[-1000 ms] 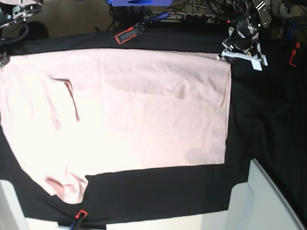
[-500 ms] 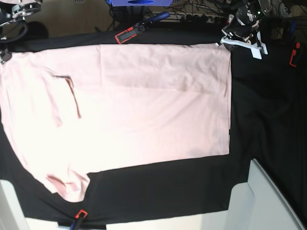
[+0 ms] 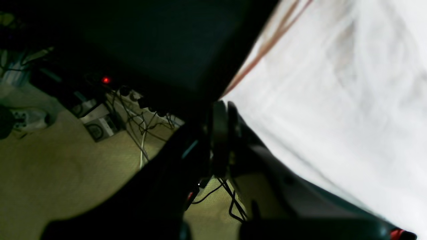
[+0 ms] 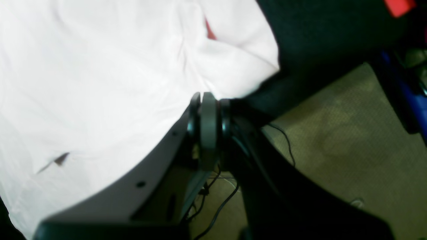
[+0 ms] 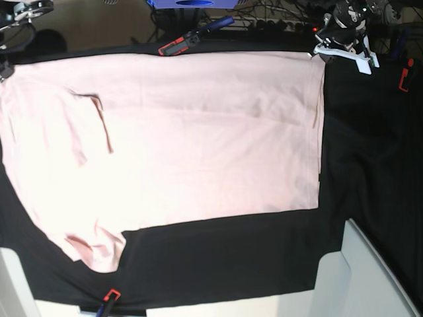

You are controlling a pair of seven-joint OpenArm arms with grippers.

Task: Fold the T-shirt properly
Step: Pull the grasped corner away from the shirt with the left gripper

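The pale pink T-shirt point(image 5: 198, 145) lies spread, plain side up, over the black table cloth point(image 5: 370, 165), its sleeve end toward the left. My left gripper point(image 5: 318, 54) is shut on the shirt's far right corner, and in the left wrist view its tips point(image 3: 222, 108) pinch the T-shirt point(image 3: 333, 100) at its edge. My right gripper point(image 5: 5, 71) is shut on the far left corner, and the right wrist view shows its closed tips point(image 4: 205, 96) meeting the T-shirt point(image 4: 100, 83). Both corners sit at the table's far edge.
Red-and-black clamps hold the cloth at the far edge point(image 5: 173, 46), the right side point(image 5: 405, 74) and the near edge point(image 5: 109, 297). White panels point(image 5: 370, 277) stand at the near corners. Cables and a blue box point(image 5: 192, 3) lie beyond the far edge.
Both grippers have drawn the shirt's far edge back toward the table's far edge. The whole shirt has slid that way and lies flatter.
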